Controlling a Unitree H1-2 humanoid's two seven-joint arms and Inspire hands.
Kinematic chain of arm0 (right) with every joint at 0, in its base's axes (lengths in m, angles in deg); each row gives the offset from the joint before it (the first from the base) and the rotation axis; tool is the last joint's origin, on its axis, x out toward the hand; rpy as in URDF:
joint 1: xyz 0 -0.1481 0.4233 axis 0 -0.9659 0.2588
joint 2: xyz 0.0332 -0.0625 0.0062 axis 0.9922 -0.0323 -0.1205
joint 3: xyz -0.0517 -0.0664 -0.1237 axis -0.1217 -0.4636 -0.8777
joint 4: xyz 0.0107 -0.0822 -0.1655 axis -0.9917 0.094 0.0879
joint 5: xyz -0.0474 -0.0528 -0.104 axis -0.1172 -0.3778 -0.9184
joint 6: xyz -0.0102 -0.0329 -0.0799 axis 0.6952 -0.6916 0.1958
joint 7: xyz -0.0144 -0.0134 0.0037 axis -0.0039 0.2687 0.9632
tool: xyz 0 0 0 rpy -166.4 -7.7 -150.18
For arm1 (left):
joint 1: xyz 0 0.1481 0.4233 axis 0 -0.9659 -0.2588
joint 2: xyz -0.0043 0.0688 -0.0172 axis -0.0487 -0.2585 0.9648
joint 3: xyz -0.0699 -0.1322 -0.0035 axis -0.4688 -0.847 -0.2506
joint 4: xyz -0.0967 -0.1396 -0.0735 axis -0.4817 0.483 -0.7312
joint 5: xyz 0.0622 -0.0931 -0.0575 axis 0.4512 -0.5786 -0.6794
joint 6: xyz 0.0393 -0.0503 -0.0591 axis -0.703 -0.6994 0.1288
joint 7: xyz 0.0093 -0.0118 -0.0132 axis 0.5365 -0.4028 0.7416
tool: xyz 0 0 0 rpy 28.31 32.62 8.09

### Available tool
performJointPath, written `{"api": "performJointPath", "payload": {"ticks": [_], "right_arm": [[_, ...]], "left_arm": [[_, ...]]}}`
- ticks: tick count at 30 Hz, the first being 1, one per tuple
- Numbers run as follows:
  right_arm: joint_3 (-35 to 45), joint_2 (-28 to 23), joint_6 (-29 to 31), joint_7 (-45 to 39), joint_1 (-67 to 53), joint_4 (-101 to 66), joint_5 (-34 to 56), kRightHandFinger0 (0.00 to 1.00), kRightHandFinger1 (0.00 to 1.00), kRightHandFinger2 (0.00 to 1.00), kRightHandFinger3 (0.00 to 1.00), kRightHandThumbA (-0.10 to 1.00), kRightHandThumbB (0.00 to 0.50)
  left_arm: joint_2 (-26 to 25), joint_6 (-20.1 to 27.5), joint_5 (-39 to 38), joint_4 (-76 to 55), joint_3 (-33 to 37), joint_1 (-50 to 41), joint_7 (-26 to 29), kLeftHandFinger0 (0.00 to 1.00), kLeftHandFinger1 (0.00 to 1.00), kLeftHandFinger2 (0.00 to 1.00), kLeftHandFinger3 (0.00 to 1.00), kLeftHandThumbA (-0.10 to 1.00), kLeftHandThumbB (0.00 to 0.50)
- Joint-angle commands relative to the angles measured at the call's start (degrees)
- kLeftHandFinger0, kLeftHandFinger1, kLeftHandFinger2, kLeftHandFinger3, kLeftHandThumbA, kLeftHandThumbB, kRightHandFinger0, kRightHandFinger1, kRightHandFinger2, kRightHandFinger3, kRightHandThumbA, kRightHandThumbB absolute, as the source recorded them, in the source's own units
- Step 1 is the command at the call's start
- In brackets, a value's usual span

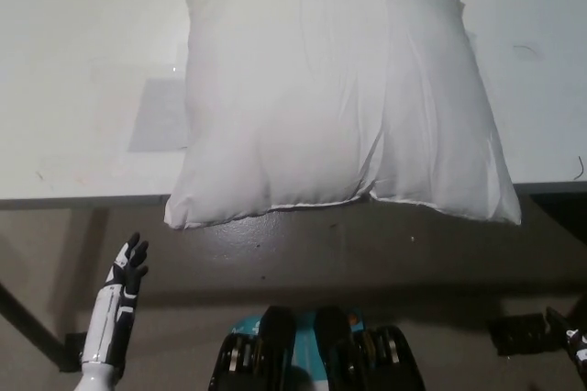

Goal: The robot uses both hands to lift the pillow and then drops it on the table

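A large white pillow (330,97) lies flat on the white table (83,61), and its near edge hangs a little over the table's front edge. My left hand (127,272) is low at the lower left, below the table's edge and well clear of the pillow, with its fingers apart and nothing in them. Only a sliver of my right hand (576,343) shows at the bottom right corner, too little to read its fingers. Neither hand touches the pillow.
A pale grey rectangular patch (158,116) marks the table just left of the pillow. The table's front edge (83,198) runs across the picture, with dark floor below it. A dark object (523,331) sits on the floor at the lower right.
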Motion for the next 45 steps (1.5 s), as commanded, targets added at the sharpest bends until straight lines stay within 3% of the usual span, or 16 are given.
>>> {"api": "performJointPath", "payload": {"ticks": [1,2,3,6,7,8,14,16,19,22,25,27,31,36,42,45], "right_arm": [[1.77,0.44,6.33,0.62,-0.92,-6.0,1.44,1.0,1.0,1.0,1.0,1.0,0.378],[2.23,0.56,6.61,0.99,-1.21,-8.01,1.4,1.0,1.0,1.0,1.0,1.0,0.438],[2.64,0.41,6.79,0.83,-1.29,-9.73,1.83,1.0,1.0,1.0,1.0,1.0,0.461],[3.99,-0.05,7.08,0.89,-0.42,-13.84,1.62,1.0,1.0,1.0,1.0,1.0,0.473],[4.74,-0.2,7.36,1.4,0.48,-15.93,0.61,1.0,1.0,1.0,1.0,1.0,0.429],[5.1,-0.32,6.87,1.42,0.79,-17.06,0.51,1.0,1.0,1.0,1.0,1.0,0.429],[8.17,-1.6,-1.83,0.69,6.69,-26.02,-0.66,1.0,1.0,1.0,1.0,1.0,0.497],[9.28,-2.84,-5.61,0.56,11.97,-27.65,-1.0,1.0,1.0,1.0,1.0,1.0,0.475],[10.13,-3.37,-10.51,0.68,16.98,-27.46,-2.18,1.0,1.0,1.0,1.0,1.0,0.496],[9.78,-3.54,-13.0,0.71,22.79,-24.45,-2.42,1.0,1.0,1.0,1.0,1.0,0.5],[9.12,-3.47,-13.87,0.8,26.94,-21.21,-3.47,1.0,1.0,1.0,1.0,1.0,0.5],[7.69,-1.95,-15.35,1.21,33.0,-15.8,-3.87,1.0,1.0,1.0,1.0,1.0,0.5],[6.0,0.69,-16.54,1.37,37.78,-9.87,-3.35,1.0,1.0,1.0,1.0,1.0,0.5],[4.69,4.64,-18.59,2.61,43.55,-1.28,-3.09,1.0,1.0,1.0,1.0,1.0,0.5],[5.5,7.34,-17.51,2.82,49.45,10.53,-1.07,1.0,1.0,1.0,1.0,1.0,0.5],[6.03,7.74,-17.18,2.39,52.2,16.15,0.14,1.0,1.0,1.0,1.0,1.0,0.5]], "left_arm": [[1.86,3.22,1.04,-5.05,-0.36,0.24,2.35,1.0,1.0,1.0,1.0,1.0,0.045],[2.46,2.69,0.52,-7.63,-0.57,-0.24,2.35,1.0,1.0,1.0,1.0,1.0,0.081],[2.91,2.05,0.58,-9.61,-0.87,-0.52,2.6,1.0,1.0,1.0,1.0,1.0,0.11],[3.8,3.13,0.29,-12.76,-2.37,0.07,3.6,1.0,1.0,1.0,1.0,1.0,0.117],[3.43,2.14,-0.25,-14.82,-2.99,0.75,3.3,1.0,1.0,1.0,1.0,1.0,0.119],[3.37,1.94,0.12,-15.77,-3.31,1.05,3.4,1.0,1.0,1.0,1.0,1.0,0.119],[1.23,-3.96,-1.62,-23.01,-5.98,4.97,1.82,1.0,1.0,1.0,1.0,1.0,0.102],[0.51,-7.14,-3.3,-25.72,-7.11,8.83,2.05,1.0,1.0,1.0,1.0,1.0,0.146],[-0.61,-9.42,-3.14,-26.04,-7.93,13.52,1.9,1.0,1.0,1.0,1.0,1.0,0.232],[-1.38,-11.63,-1.95,-24.5,-8.57,19.0,2.52,1.0,1.0,1.0,1.0,1.0,0.265],[-1.88,-11.74,-2.47,-21.87,-9.12,22.25,2.73,1.0,1.0,1.0,1.0,1.0,0.261],[-1.31,-13.62,-2.55,-18.0,-9.61,26.25,3.66,1.0,1.0,1.0,1.0,1.0,0.221],[-0.7,-11.6,-2.02,-9.86,-9.47,29.7,4.31,1.0,1.0,1.0,1.0,1.0,0.233],[0.09,-7.43,-2.25,2.17,-9.39,33.77,5.6,1.0,1.0,1.0,1.0,1.0,0.142],[0.58,-3.38,-1.31,18.41,-8.96,38.44,8.59,1.0,1.0,1.0,1.0,1.0,0.203],[0.59,-2.21,-1.31,24.91,-8.69,39.73,9.29,1.0,1.0,1.0,1.0,1.0,0.187]]}}
